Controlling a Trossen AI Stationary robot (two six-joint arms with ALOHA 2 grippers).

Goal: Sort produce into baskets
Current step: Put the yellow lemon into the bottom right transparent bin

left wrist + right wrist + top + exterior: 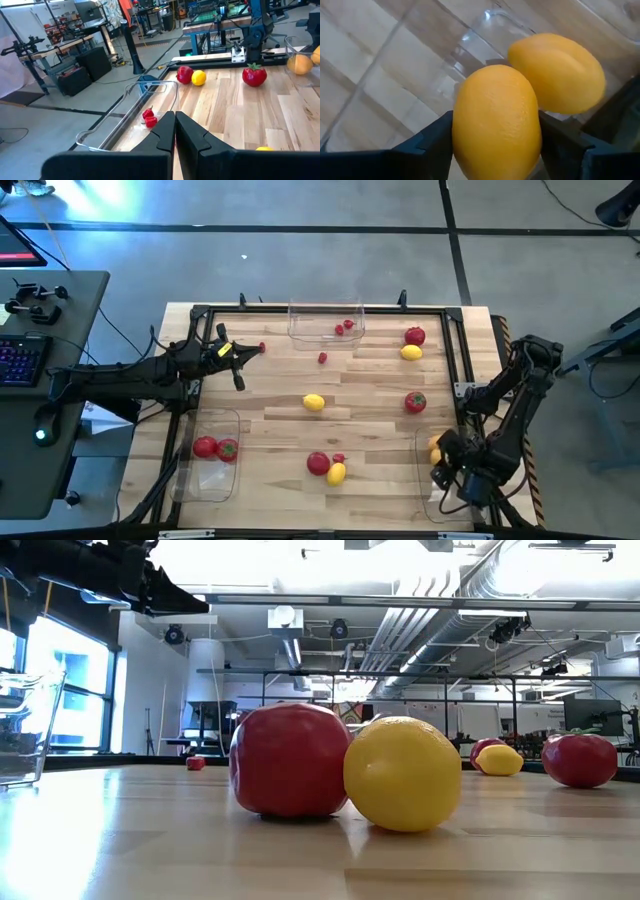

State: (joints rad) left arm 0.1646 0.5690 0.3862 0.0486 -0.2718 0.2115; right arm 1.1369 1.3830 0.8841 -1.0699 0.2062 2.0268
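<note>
My right gripper point(441, 467) points down into the clear basket point(424, 490) at the table's near right and is opening around an orange lemon point(496, 120). A second orange lemon point(557, 72) lies in that basket beside it. My left gripper point(243, 353) hangs shut and holding nothing over the far left of the table, also seen in its wrist view point(175, 127). Two tomatoes point(214, 447) lie in the near left basket point(190, 480). Small red berries point(345, 327) lie in the far basket point(300, 330). My right gripper has the orange lemon, at its two long sides point(459, 125), between its two fingers, from above, pointing down. The lemon's length runs between the fingers. It is inside the basket close to the other lemon; whether it rests on the basket's floor I cannot tell.
Loose on the wood: a lemon point(314, 402) and tomato point(415, 402) mid-table, a tomato point(414, 335) with a lemon point(410, 352) far right, a tomato point(318, 463) and lemon point(336, 473) near the front, and three berries point(322, 358). A black frame point(455, 360) rims the table.
</note>
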